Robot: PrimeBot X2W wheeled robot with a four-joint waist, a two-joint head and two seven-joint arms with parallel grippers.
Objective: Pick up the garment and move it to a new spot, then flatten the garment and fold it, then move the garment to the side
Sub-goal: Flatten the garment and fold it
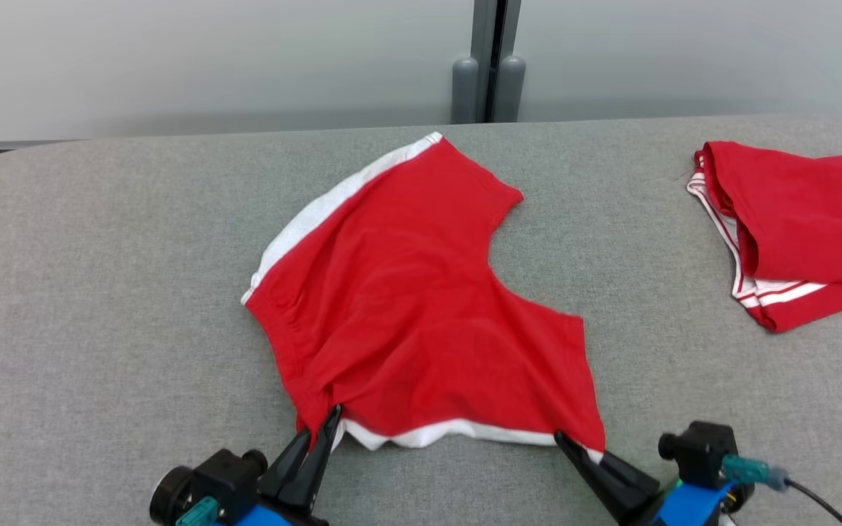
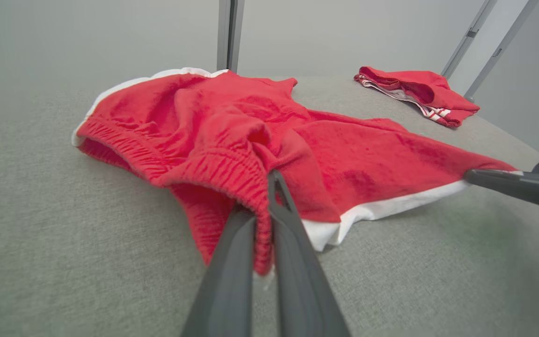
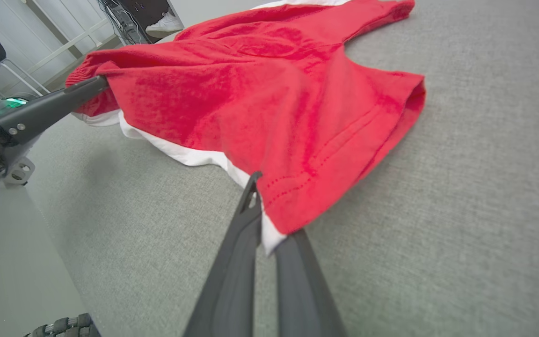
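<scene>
1. Table [image 1: 99, 307]: grey cloth top with rounded far corners.
2. Red shorts [image 1: 406, 292]: one pair, spread over the middle of the table. White edging runs along the 10 o'clock side and the 6 o'clock edge. A curved notch cuts in at 3 o'clock.
3. Left gripper [image 1: 322, 422]: at 7 o'clock of the shorts, clenched on the near-left corner. The left wrist view adds the detail that ruched elastic waistband is pinched between the two dark fingers, with a fold hanging below them.
4. Right gripper [image 1: 563, 440]: at 5 o'clock of the shorts, clamped on the near-right corner. The right wrist view adds a stitched red hem and a strip of white edging caught between the fingers.
5. Second red garment [image 1: 801, 226]: folded, white-striped, at 3 o'clock on the table and well apart from the shorts.
6. Grey posts [image 1: 487, 88]: a pair at 12 o'clock, beyond the far edge of the table.
7. Right wrist view extras: a white shoe [image 3: 165, 24] at 11 o'clock and a knobbly tyre [image 3: 63, 326] at 7 o'clock.
</scene>
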